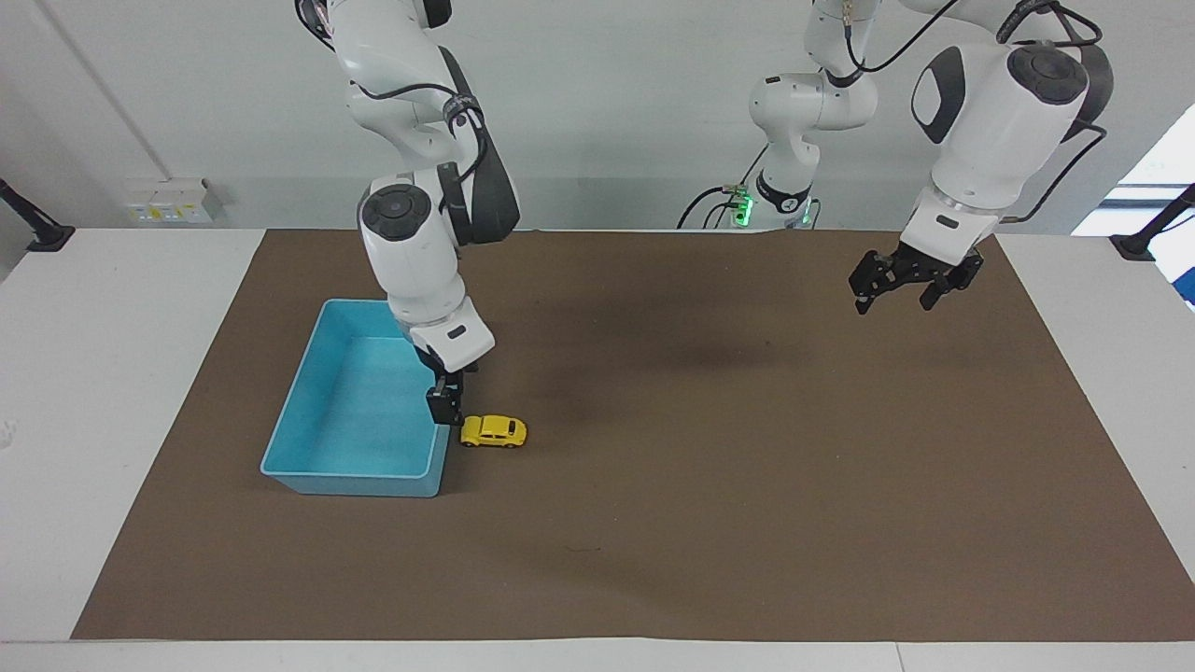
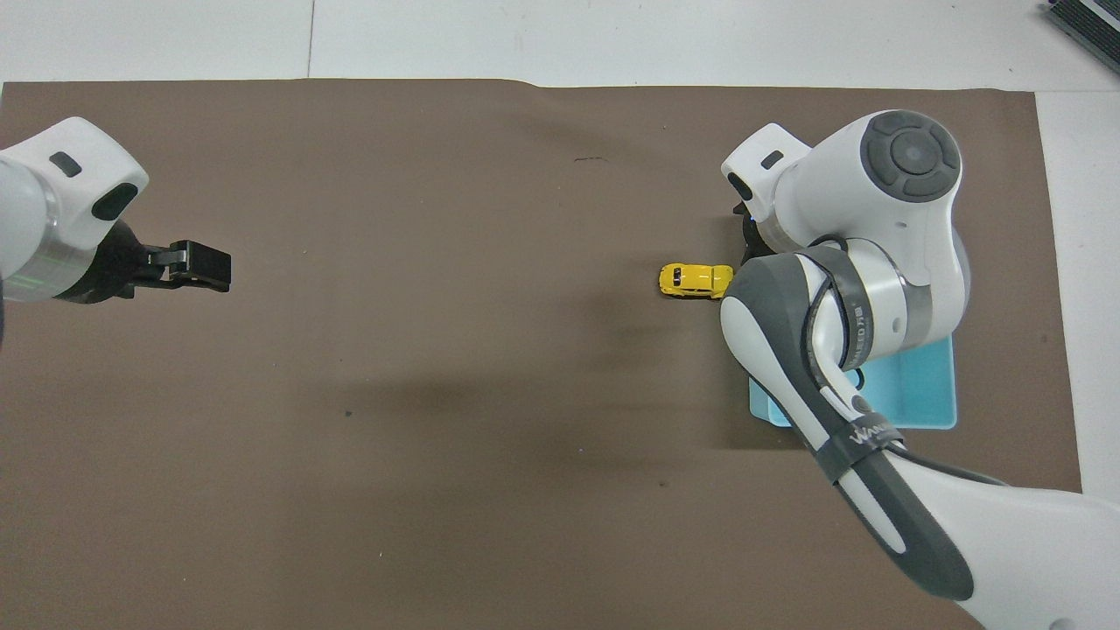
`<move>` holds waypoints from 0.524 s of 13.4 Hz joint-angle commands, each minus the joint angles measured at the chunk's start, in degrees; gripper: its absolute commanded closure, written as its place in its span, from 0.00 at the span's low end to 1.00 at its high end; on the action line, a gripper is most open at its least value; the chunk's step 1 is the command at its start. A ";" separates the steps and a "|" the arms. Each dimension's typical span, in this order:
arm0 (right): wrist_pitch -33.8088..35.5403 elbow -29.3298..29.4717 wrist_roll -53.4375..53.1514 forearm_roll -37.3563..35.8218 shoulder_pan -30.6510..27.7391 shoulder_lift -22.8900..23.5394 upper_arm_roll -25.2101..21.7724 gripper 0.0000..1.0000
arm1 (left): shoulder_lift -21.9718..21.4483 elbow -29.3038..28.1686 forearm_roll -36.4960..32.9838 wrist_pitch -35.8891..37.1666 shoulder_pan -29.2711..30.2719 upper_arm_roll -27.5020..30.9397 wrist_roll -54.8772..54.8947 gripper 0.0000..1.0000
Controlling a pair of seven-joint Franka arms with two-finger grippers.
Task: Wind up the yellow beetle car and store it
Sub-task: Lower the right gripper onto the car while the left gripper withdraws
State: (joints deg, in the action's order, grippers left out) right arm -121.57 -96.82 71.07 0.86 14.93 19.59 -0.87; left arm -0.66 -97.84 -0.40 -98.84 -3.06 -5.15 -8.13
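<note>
The yellow beetle car (image 1: 493, 430) (image 2: 696, 279) stands on the brown mat, right beside the long wall of the blue bin (image 1: 308, 425) (image 2: 919, 394). My right gripper (image 1: 446, 409) hangs well above that bin wall, at the car's end, open and holding nothing. In the overhead view the right arm's own body hides its fingers and most of the bin. My left gripper (image 1: 896, 297) (image 2: 203, 267) is raised over bare mat toward the left arm's end of the table, open and empty.
The brown mat (image 1: 709, 485) covers most of the white table (image 1: 103, 373). Black clamp mounts (image 1: 37, 233) sit at the table's corners nearest the robots. The bin holds nothing that I can see.
</note>
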 commanded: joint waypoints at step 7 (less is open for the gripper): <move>-10.26 -5.66 1.00 0.73 1.76 3.87 0.08 0.00 | -2.15 9.50 0.32 12.26 1.04 0.41 4.97 0.00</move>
State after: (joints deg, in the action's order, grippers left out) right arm -129.70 -101.08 71.10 0.86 16.40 23.46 -0.81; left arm -3.02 -90.52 -0.41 -89.05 -2.88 -4.64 -4.38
